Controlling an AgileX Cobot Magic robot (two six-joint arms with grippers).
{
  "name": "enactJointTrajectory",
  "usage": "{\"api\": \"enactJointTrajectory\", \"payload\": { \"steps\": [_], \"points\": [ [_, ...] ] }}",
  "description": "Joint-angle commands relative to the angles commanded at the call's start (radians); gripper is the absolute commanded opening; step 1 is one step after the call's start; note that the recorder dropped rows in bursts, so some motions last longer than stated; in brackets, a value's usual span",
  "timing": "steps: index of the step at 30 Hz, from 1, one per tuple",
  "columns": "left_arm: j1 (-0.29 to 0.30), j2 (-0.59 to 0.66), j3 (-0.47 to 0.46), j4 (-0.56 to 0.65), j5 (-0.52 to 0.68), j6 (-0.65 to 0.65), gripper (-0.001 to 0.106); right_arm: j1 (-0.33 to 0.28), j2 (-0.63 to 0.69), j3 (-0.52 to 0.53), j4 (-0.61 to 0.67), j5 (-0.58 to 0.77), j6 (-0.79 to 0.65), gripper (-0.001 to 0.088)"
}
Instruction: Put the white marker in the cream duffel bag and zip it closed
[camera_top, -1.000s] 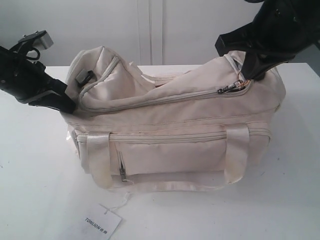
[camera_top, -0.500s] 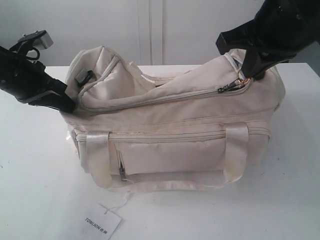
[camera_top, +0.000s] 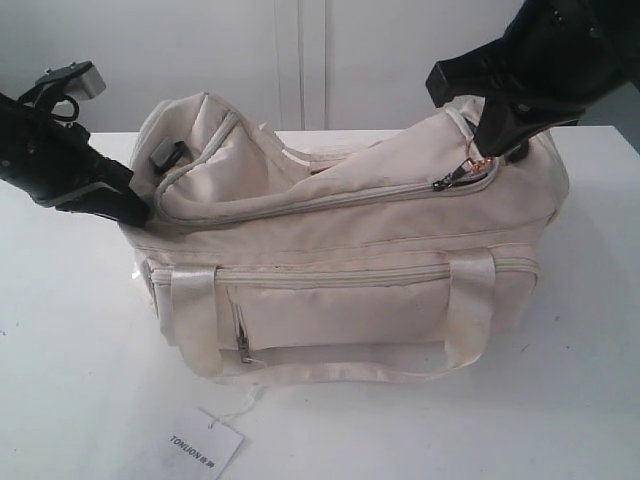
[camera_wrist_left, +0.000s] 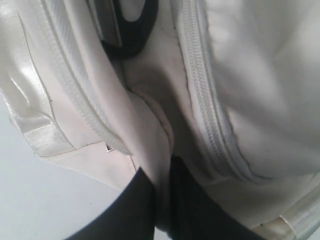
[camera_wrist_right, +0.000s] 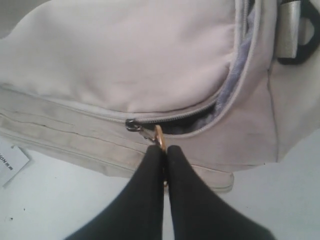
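The cream duffel bag (camera_top: 340, 290) sits upright on the white table. Its curved top zip has its slider (camera_top: 438, 183) near the bag's right end. My right gripper (camera_top: 487, 150) is shut on the gold zip pull (camera_wrist_right: 159, 137), which shows between the two black fingertips (camera_wrist_right: 150, 160) of that gripper (camera_wrist_right: 164, 150). Beside the slider a short gap (camera_wrist_right: 200, 120) shows dark lining. My left gripper (camera_top: 135, 212) is shut on a fold of bag fabric (camera_wrist_left: 155, 130) at the left end, seen up close with the gripper (camera_wrist_left: 162, 175). The white marker is out of view.
A white paper hang tag (camera_top: 205, 445) lies on the table in front of the bag and shows again as the hang tag (camera_wrist_right: 11, 160). A black D-ring (camera_top: 168, 155) sits on the bag's left end. The table's far edge meets a white wall.
My right gripper has shifted slightly left with the zip pull. The left gripper has held still.
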Motion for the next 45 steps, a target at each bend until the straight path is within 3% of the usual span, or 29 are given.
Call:
{"api": "enactJointTrajectory", "payload": {
  "steps": [4,12,16,31,35,41,45],
  "points": [
    [0.0,0.0,0.0,-0.007,0.0,0.0,0.001,0.0,0.0,0.043,0.008,0.0,-0.014,0.0],
    [0.0,-0.002,0.0,-0.007,0.024,0.0,0.038,0.0,0.0,0.079,0.006,-0.012,-0.014,0.0],
    [0.0,-0.002,0.0,0.022,0.054,0.0,0.048,0.0,0.0,0.079,0.006,-0.014,-0.014,0.0],
    [0.0,-0.169,-0.005,0.098,0.079,0.038,0.05,0.0,-0.004,0.079,0.002,-0.014,-0.015,0.0],
    [-0.002,-0.199,-0.005,-0.001,0.081,0.18,0.05,0.0,-0.004,0.079,0.002,-0.014,-0.018,0.0],
    [-0.008,-0.204,-0.005,-0.235,0.184,0.416,0.05,0.0,-0.004,0.079,0.002,-0.016,-0.018,0.0],
    [-0.048,-0.204,-0.005,-0.258,0.196,0.457,0.05,0.0,-0.004,0.079,0.002,-0.016,-0.018,0.0]
  ]
}}
